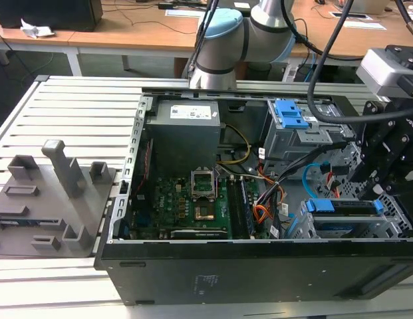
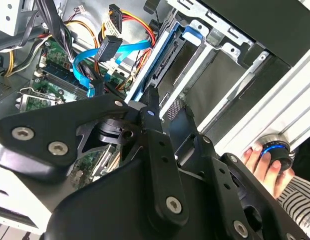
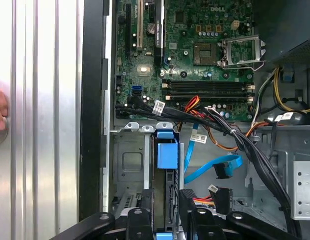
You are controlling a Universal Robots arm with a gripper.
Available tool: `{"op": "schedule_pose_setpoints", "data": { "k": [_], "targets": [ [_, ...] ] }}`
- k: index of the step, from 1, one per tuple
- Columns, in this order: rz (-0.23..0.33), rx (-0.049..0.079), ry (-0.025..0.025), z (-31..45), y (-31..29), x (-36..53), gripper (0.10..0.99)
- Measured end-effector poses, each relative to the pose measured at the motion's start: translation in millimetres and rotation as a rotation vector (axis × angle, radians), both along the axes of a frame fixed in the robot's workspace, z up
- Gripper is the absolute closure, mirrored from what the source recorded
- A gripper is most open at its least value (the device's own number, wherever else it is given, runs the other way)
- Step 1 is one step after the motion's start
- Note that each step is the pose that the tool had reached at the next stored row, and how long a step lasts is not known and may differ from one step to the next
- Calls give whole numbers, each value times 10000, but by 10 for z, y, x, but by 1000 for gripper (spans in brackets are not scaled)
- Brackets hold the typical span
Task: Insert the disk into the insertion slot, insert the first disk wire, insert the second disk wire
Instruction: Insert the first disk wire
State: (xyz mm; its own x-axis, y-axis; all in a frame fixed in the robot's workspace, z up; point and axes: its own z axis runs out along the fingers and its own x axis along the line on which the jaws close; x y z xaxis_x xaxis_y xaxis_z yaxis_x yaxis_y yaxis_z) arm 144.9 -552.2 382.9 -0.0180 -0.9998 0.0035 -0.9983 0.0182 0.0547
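Disk (image 3: 167,160) sits in the insertion slot (image 3: 129,165), long axis pointing straight at the gripper (image 3: 164,212) | jaws flank its near end | clamped or slack: cannot tell.

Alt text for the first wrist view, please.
Looking down into an open computer case, the pincer hangs over the disk in its blue carrier, which stands edge-on in the insertion slot. The second disk wire, a light-blue cable, lies loose beside the slot, near the green motherboard.
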Motion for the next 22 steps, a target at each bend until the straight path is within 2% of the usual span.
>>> {"op": "schedule_pose_setpoints", "data": {
  "k": [4,8,11,22],
  "targets": [
    [0,-1,0,7,0,0,725],
    [0,-2,0,8,72,0,725],
    [0,-1,0,8,94,0,725],
    [0,-2,0,8,96,0,725]
  ]
}}
